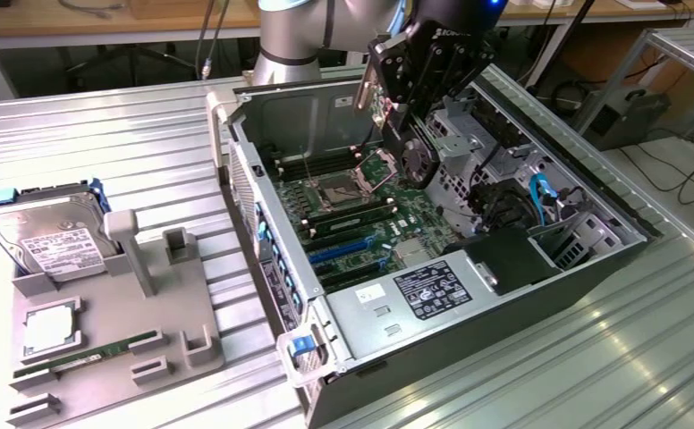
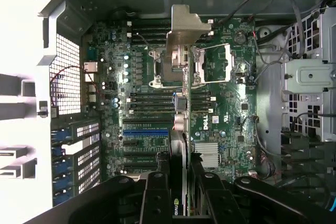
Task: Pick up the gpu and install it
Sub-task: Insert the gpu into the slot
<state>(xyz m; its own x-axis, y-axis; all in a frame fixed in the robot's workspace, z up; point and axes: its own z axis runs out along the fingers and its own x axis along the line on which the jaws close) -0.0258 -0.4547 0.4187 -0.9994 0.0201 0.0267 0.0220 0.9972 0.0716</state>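
Clamps the slim dark fan-faced gpu (image 1: 418,164) between the fingers of the black gripper (image 2: 180,190), closed firmly on its edge. Hangs above the open grey metal computer case (image 1: 293,121), clear of the green motherboard (image 2: 220,103), silver end bracket (image 2: 186,27) leading. Judged hazards: strikes the silver processor socket frame (image 2: 212,64) if lowered here; misses the blue expansion slot (image 2: 146,129) if misaligned; slips under side load.

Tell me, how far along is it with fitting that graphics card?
Done: the gpu is picked up, clamped in the gripper. In hand: it hangs above the open computer case, over the motherboard. Left: it is not seated in any slot yet.
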